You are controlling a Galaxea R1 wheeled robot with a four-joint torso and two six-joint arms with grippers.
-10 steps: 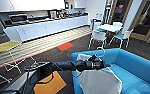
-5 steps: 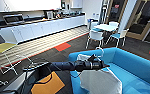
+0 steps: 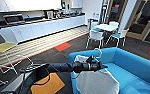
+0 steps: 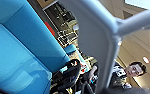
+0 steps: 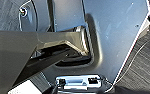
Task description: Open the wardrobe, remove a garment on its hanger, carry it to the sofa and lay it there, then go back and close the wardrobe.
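Compared with a second ago, the head view has hardly changed; the sofa (image 3: 131,67) and the white chairs (image 3: 97,35) sit in about the same places.

From the head view, the left arm (image 3: 63,67) reaches out over the sofa's near end. Its left pincer (image 3: 97,66) is just above the seat, and the garment (image 3: 96,81) hangs right under it, down in front of the sofa's seat. A thin white loop, likely the hanger (image 3: 99,51), sticks up just behind the pincer, close to the sofa's back. The pincer seems clamped on the hanger's top, but the fingers are too blurry to be sure.

The step in hand looks like laying the shirt on the sofa. To do it well, the arm should go low over the seat, so the cloth spreads flat and does not slide off the front edge.

The shirt is thin, white and floppy. The sofa is bright blue, soft and thick, with a fat padded back. The hanger is thin and curved. In the left wrist view, a person (image 4: 131,71) can be seen.
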